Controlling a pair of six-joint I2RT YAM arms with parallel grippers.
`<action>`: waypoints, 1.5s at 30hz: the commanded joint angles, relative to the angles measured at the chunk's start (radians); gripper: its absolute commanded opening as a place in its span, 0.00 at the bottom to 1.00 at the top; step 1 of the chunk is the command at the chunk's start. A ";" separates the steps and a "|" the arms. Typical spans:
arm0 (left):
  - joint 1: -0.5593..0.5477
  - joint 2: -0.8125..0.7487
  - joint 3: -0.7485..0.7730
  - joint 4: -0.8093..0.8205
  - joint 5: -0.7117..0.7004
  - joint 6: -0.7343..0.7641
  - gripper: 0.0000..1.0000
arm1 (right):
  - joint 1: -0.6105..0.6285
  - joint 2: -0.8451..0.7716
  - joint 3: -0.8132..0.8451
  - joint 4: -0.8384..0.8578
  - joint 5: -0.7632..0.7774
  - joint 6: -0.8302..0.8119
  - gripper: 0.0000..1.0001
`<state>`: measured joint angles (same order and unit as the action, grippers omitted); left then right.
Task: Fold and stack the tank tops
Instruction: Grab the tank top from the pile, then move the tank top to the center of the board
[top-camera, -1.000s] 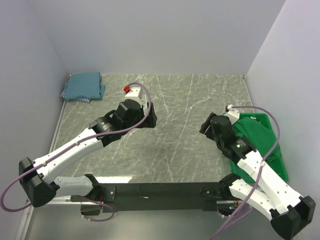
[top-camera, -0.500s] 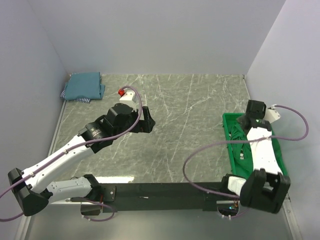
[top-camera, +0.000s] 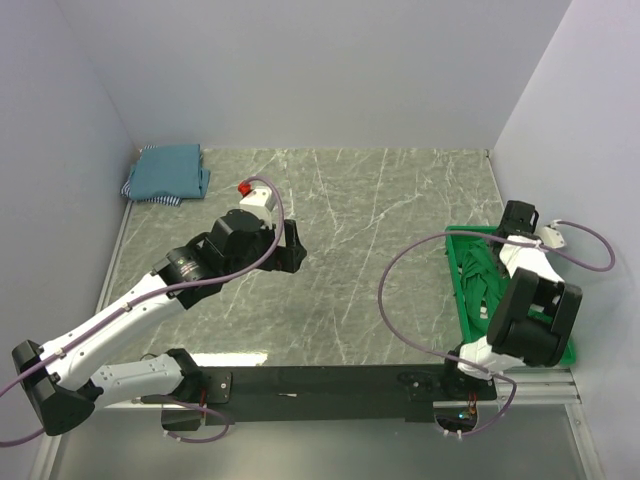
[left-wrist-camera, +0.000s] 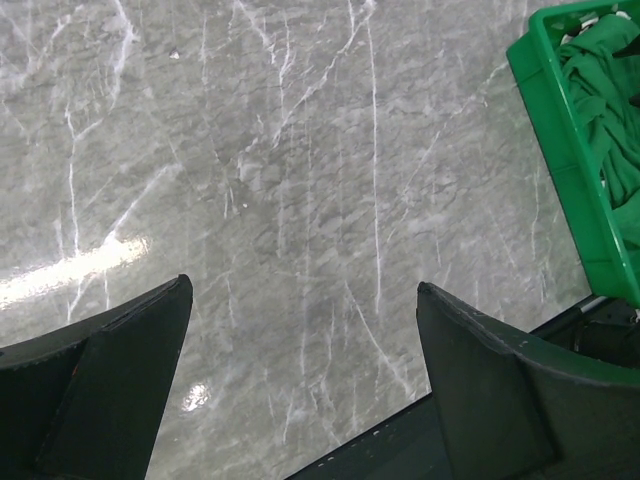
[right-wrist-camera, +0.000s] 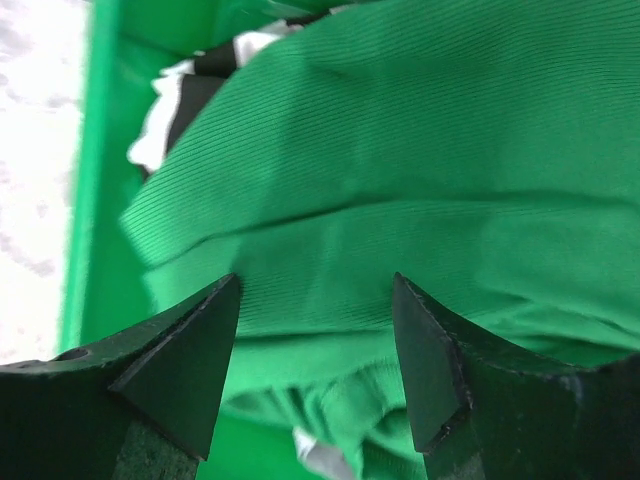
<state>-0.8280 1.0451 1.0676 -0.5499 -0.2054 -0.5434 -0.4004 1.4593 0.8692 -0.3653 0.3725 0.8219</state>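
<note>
A: Where do we find the green tank top (right-wrist-camera: 400, 180)?

B: We see it bunched in the green tray (left-wrist-camera: 568, 165), at about 4 o'clock on the table (top-camera: 380, 220). It is plain bright green, finely ribbed, and creased into loose folds and ropes.

A: And the striped tank top (right-wrist-camera: 185, 95)?

B: We only catch black and white scraps of it under the green one, at 10 o'clock in the right wrist view.

A: The folded ones?

B: The teal-blue stack (top-camera: 168, 172) lies flat in the far corner at 10 o'clock, with a striped edge showing beneath it.

A: What do we make of the fingers?

B: The right gripper (right-wrist-camera: 315, 280) is spread wide just over the green fabric and grips nothing. The left gripper (left-wrist-camera: 302, 285) is also spread, above the marble left of centre, well apart from the tray.
</note>
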 joint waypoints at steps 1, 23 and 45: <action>0.003 0.012 0.008 0.007 -0.005 0.028 0.99 | -0.012 0.045 0.027 0.069 0.017 0.017 0.68; 0.035 0.010 0.046 0.010 -0.046 0.011 0.99 | 0.060 -0.335 0.258 -0.070 -0.119 -0.136 0.00; 0.349 -0.063 0.000 0.025 0.035 -0.116 0.99 | 1.024 -0.215 0.664 -0.031 -0.017 -0.170 0.23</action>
<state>-0.4976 1.0012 1.0817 -0.5426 -0.2024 -0.6121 0.5468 1.1873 1.6634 -0.3916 0.3382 0.6312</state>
